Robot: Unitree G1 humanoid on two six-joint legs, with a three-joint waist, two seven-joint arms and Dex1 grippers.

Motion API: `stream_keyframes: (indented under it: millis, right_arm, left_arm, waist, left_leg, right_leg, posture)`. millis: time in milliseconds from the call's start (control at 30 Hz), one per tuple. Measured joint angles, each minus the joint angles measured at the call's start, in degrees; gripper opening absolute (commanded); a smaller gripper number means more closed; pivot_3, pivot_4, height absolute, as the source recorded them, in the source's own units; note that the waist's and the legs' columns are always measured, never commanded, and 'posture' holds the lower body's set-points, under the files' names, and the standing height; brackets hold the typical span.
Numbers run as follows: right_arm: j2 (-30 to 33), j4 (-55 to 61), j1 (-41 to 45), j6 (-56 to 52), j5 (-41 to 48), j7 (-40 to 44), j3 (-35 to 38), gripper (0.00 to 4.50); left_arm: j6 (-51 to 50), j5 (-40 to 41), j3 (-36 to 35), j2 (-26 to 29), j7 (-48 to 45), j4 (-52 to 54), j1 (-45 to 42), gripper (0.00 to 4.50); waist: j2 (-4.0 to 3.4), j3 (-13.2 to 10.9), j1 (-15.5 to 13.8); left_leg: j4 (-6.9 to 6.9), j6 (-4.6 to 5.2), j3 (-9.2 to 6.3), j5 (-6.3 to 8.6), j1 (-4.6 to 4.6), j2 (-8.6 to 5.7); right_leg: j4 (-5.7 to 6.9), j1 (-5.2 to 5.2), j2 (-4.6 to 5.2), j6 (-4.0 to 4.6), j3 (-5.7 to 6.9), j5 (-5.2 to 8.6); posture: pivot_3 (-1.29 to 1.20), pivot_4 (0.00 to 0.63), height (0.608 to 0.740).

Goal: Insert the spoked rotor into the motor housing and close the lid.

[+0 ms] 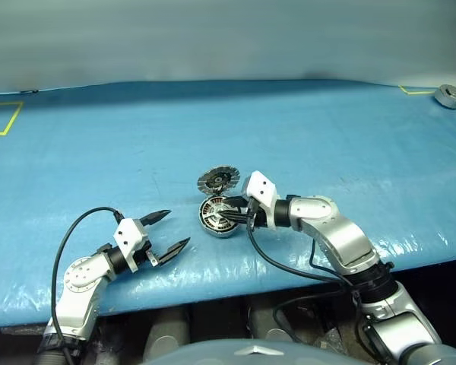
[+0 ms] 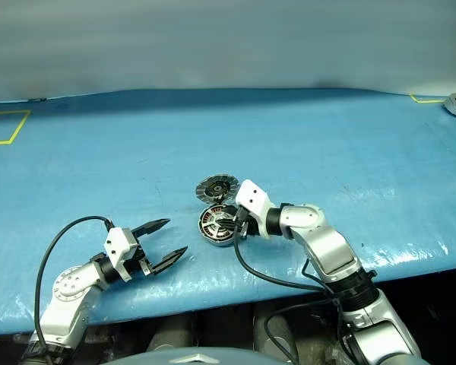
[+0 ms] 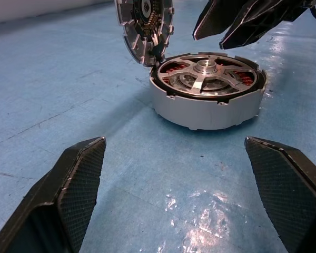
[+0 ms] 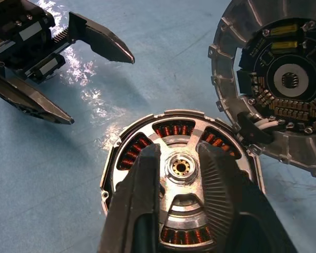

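Left gripper (image 1: 171, 230) sits nearest the head camera, low on the blue table (image 1: 327, 129), its fingers spread wide with nothing between them. Just ahead and to its right lies the motor housing (image 1: 217, 216), with the lid (image 1: 217, 180) tipped up behind it at the far edge. Right gripper (image 1: 229, 209) reaches over the housing from the right.

Left wrist view: both fingers (image 3: 76, 184) stand far apart, aimed at the housing (image 3: 208, 108), well short of it. Spoked rotor (image 3: 208, 79) sits seated inside, copper windings visible between spokes. Lid (image 3: 145, 26) stands open at the housing's rim.

Right wrist view: right fingers (image 4: 142, 195) are drawn close together over the rotor (image 4: 180, 168), one either side of the central hub; whether they actually pinch it cannot be told. Lid's (image 4: 276, 89) inner face shows beside the housing.
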State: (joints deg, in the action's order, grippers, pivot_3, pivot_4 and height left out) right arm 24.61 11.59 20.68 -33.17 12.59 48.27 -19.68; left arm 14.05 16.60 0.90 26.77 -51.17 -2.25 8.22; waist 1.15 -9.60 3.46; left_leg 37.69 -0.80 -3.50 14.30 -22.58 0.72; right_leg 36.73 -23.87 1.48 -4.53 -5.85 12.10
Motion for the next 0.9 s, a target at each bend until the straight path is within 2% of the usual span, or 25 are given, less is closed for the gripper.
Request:
stream_keyframes:
  millis: [33,67,233,533,767,900]
  right_arm:
    - [-0.3,-0.2,0.0,0.0,0.0,0.0,-0.1,0.11]
    - [-0.7,-0.6,0.1,0.0,0.1,-0.1,-0.1,0.05]
    - [-3.0,-5.8,0.9,0.1,0.0,-1.0,-0.1,0.05]
    - [-4.1,-8.6,0.8,1.0,-1.0,-1.1,-0.9,0.05]
    - [-4.3,-4.6,-4.2,1.0,3.1,-0.5,2.1,0.05]
    - [-3.5,-0.1,-5.3,-0.6,6.1,-1.8,6.8,0.05]
  left_arm:
    - [0.0,0.0,0.0,0.0,0.0,0.0,0.0,4.5]
    - [0.0,0.0,0.0,0.0,0.0,0.0,0.0,4.5]
    - [0.0,-0.1,0.0,0.0,0.3,0.0,0.2,4.5]
    - [0.0,-0.1,0.0,0.0,1.1,0.0,0.7,4.5]
    - [0.0,-0.1,-0.1,0.0,1.1,0.0,1.8,4.5]
    - [0.1,-0.1,-0.1,0.1,1.0,0.0,1.4,4.5]
  waist:
    - [0.0,0.0,0.0]
    - [0.0,0.0,0.0]
    - [0.0,0.0,0.0]
    - [-0.04,0.3,0.2]
    - [-0.05,0.3,0.1]
    - [-0.14,0.2,0.1]
  left_leg:
    - [0.0,0.0,0.0,0.0,0.0,0.0]
    - [0.0,0.0,0.0,0.0,0.0,0.0]
    - [0.0,0.0,0.0,0.0,0.01,0.0]
    - [-0.03,0.0,0.02,0.0,0.36,0.02]
    - [-0.17,-0.01,0.05,0.01,0.47,0.04]
    - [-0.15,-0.01,0.04,0.0,0.14,0.03]
  right_leg:
    - [0.0,0.0,0.0,0.0,0.0,0.0]
    - [0.0,0.0,0.0,0.0,0.0,0.0]
    - [0.01,0.01,0.0,0.01,0.0,0.0]
    - [0.02,0.3,0.0,0.03,0.0,0.03]
    - [0.03,0.31,0.0,0.11,0.0,0.08]
    - [0.05,0.01,-0.01,0.1,0.0,0.07]
  posture:
    - [0.0,0.15,0.74]
    - [0.0,0.15,0.74]
    - [0.0,0.15,0.74]
    - [0.0,0.15,0.74]
    - [0.0,0.15,0.74]
    - [0.0,0.15,0.74]
